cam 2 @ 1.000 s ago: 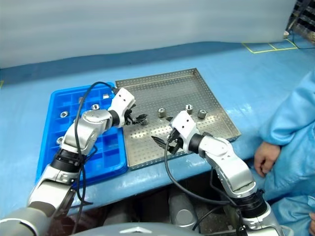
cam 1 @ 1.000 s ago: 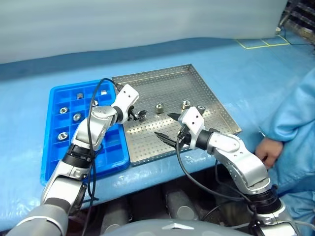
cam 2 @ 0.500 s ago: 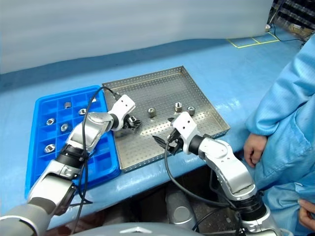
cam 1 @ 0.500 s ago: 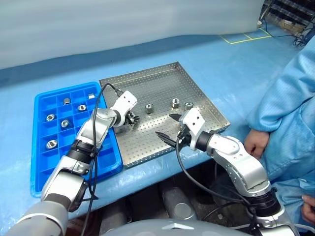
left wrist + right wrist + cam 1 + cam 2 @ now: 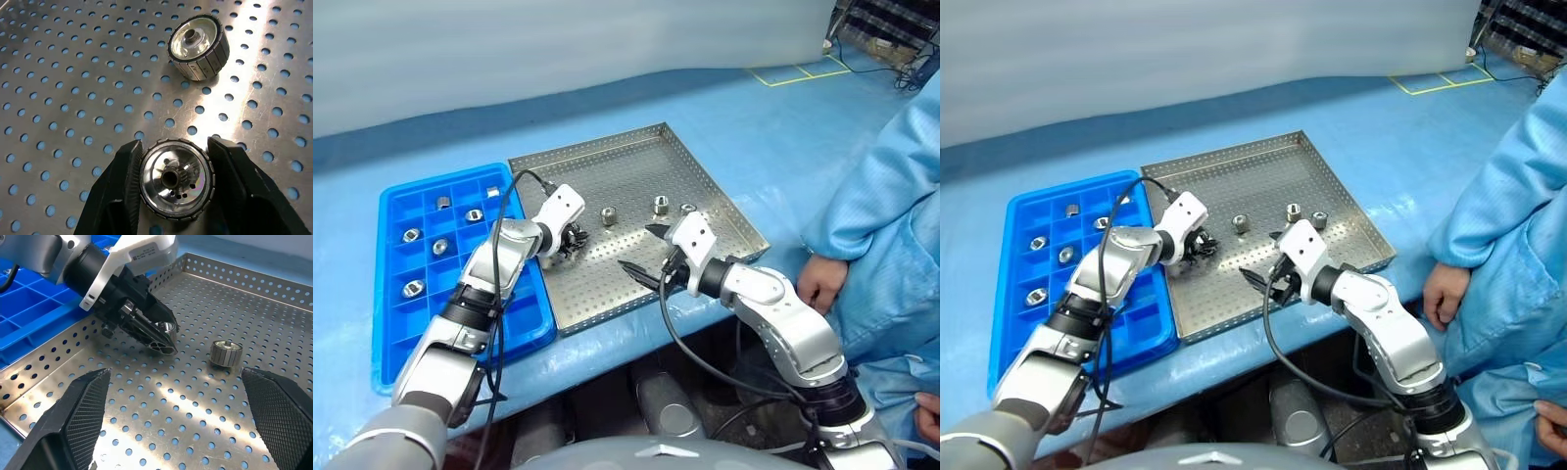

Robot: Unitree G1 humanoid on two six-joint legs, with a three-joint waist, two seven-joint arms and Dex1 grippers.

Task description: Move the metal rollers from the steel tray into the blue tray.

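Left gripper (image 5: 176, 196), low over the steel tray (image 5: 636, 166) near its edge beside the blue tray (image 5: 396, 323), clasps one metal roller (image 5: 177, 177) between both fingers. Right gripper (image 5: 641, 250) hovers over the steel tray's near half, jaws wide and empty; three more rollers (image 5: 607, 216) lie farther back in it.

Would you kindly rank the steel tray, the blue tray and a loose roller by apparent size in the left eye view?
1. Perforated square steel tray.
2. Blue compartmented plastic tray, narrower.
3. Small shiny metal roller, by far smallest.

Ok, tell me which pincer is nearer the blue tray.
Left. The left pincer sits on the steel tray beside the blue tray; the right pincer hovers farther away.
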